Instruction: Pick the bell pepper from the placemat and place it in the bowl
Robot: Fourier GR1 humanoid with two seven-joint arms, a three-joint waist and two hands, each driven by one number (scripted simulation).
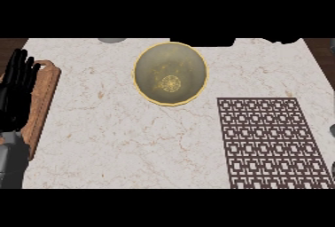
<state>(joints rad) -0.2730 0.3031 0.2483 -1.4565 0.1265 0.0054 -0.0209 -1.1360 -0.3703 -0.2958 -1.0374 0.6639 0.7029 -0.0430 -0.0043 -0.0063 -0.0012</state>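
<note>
Flat, even light across the pale counter — the bowl dimmer and mottled inside.

One bowl, one placemat, one wooden board — and one left hand.

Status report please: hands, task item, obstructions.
Left hand open, resting at left edge; right hand not in view. No bell pepper visible on brown lattice placemat. Gold-rimmed olive bowl empty, unobstructed.

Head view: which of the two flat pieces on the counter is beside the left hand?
The plain brown wooden board at the view's left, next to the open left hand; the dark lattice-patterned placemat lies apart at the right.
</note>
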